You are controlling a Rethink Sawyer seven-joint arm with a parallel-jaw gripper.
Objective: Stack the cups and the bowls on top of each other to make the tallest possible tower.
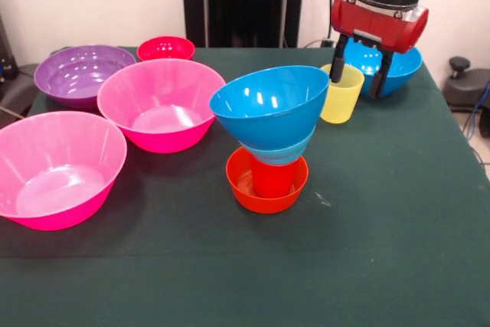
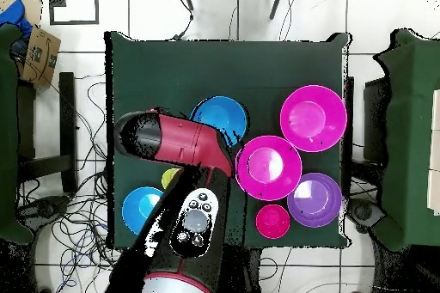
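Observation:
The tower stands mid-table: a small orange bowl (image 1: 243, 183) holds a red cup (image 1: 272, 179), then a small light-blue bowl (image 1: 282, 153), then a large blue bowl (image 1: 269, 103) tilted towards the camera. From above only that top blue bowl (image 2: 219, 118) shows. The yellow cup (image 1: 341, 101) stands upright to the right of the tower; a sliver of it (image 2: 170, 176) shows beside the arm from above. My gripper (image 1: 357, 88) is open and empty, high over the table. The arm hides it from above.
A second large blue bowl (image 1: 398, 67) (image 2: 142, 208) sits behind the gripper. Two large pink bowls (image 1: 161, 101) (image 1: 57, 166), a purple bowl (image 1: 76, 74) and a small red bowl (image 1: 165, 47) fill the table's left side. The table's right edge (image 1: 459, 135) is close.

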